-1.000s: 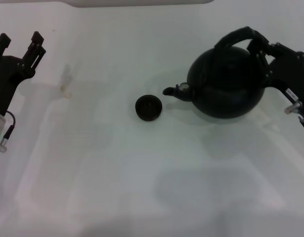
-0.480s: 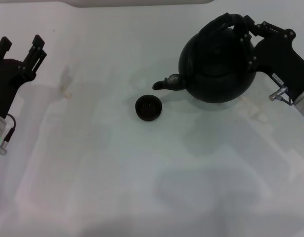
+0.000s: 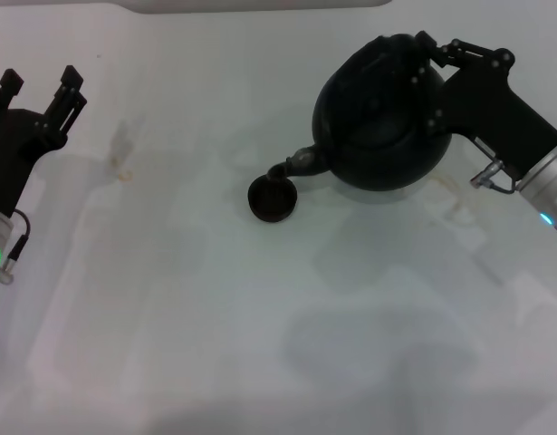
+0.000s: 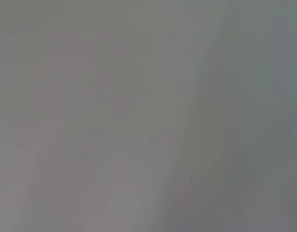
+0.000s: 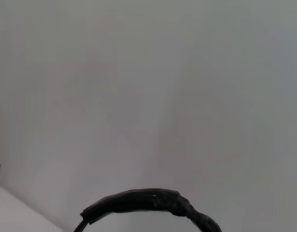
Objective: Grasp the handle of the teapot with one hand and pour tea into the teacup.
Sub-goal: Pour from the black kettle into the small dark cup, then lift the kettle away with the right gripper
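Teapot (image 3: pixel 379 113) is up off the white table (image 3: pixel 215 317) and tipped over to one side, at the back right of the head view. The right tool (image 3: pixel 438 86) is closed tight on the handle (image 5: pixel 146 203), which shows as a black curved bar in the right wrist view. In the head view the handle is hard to make out against the round black pot. The spout (image 3: pixel 294 165) points down and to the left. Its tip sits right over the rim of the teacup (image 3: pixel 272 198). The teacup is small, round and black, and it stands on the table near the middle. I cannot tell if any tea is coming out. The left tool (image 3: pixel 41 93) is far off at the left edge, well apart from the cup, with its fingers spread and holding nothing.
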You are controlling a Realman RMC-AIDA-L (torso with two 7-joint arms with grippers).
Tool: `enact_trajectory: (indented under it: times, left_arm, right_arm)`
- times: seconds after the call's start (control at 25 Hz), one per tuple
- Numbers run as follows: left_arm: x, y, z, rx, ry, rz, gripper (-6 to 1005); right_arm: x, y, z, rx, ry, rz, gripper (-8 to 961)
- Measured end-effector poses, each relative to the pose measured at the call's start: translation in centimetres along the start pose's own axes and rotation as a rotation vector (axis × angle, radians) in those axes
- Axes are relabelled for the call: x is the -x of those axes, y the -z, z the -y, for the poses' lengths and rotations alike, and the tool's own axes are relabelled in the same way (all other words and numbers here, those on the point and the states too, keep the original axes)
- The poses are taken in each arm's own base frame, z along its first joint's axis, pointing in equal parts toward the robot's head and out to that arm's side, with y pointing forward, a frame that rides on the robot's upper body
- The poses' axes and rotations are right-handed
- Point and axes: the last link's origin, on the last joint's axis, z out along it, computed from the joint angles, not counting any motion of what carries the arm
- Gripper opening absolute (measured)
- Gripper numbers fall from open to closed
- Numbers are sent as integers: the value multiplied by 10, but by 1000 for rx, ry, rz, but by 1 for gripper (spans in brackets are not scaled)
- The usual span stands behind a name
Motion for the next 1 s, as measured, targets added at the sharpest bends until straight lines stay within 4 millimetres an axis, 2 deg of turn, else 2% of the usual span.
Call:
enact_trajectory:
  times: [1.0]
  left_arm:
    - [1,2,0,-3,2,4,873]
  right_arm:
    - [2,-5,-3,8,213,8,128]
